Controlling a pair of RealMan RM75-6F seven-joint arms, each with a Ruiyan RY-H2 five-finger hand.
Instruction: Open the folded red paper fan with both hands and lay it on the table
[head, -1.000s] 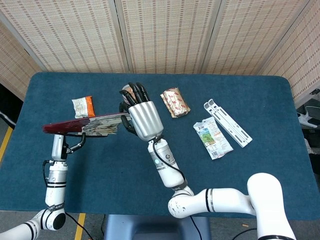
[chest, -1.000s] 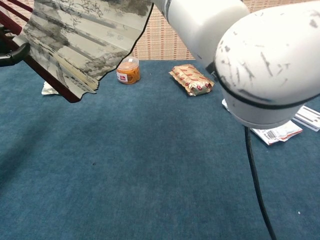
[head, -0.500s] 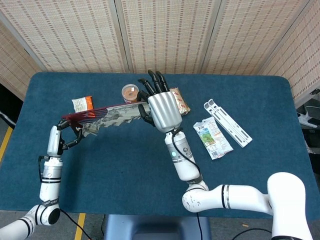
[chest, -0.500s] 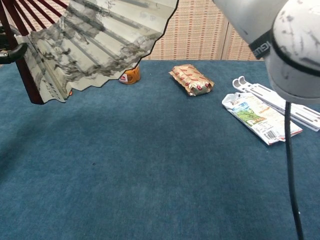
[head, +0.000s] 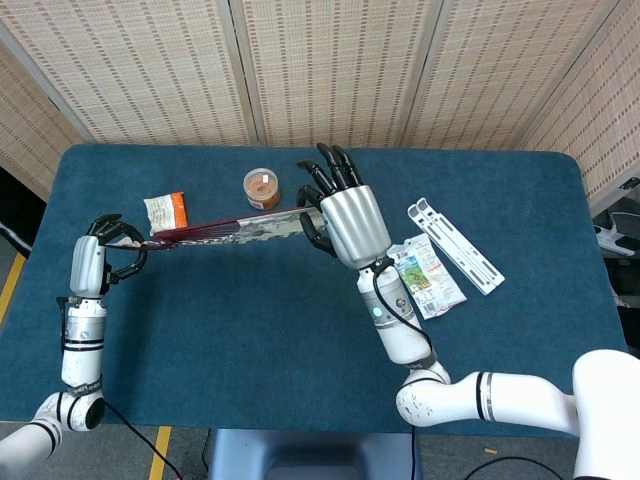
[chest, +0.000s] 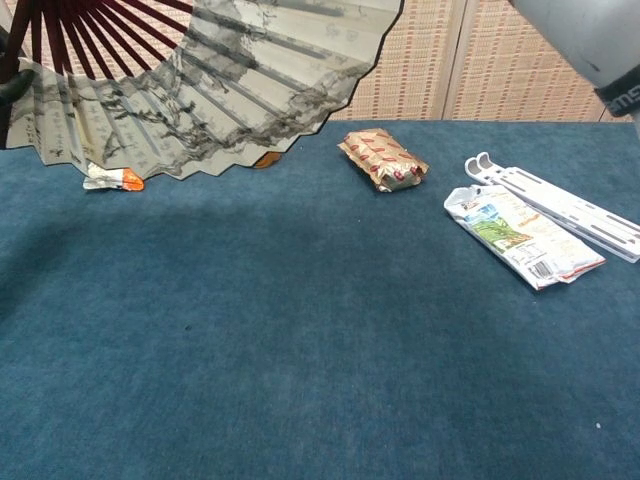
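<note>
We find the red paper fan (chest: 200, 80) spread wide and held in the air above the far left part of the counter (head: 300, 340), so we judge the opening step to be essentially complete and the laying-down step not yet begun. The left hand (head: 108, 243) has its fingers curled around the rib end at the pivot; the right hand (head: 340, 205) grips the opposite guard stick, its thumb tucked beneath and the remaining fingers extended upward. In the head view the fan presents edge-on as a thin line running left to right, the pivot at the left and the far guard at the right, rising slightly toward the right. In the chest view the leaf faces the camera, red ribs radiating from the upper left, the scalloped outer edge arcing downward and rightward. We therefore place its long axis across the counter, left to right, with the leaf standing upright rather than flat.

We judge that the next move calls for both hands to tip the leaf toward horizontal and lower it together, keeping the spread. The orange-capped jar (head: 262, 187) and the small snack packet (head: 166, 211) lie just behind and beneath the fan; we advise setting it down on the nearer bare cloth
</note>
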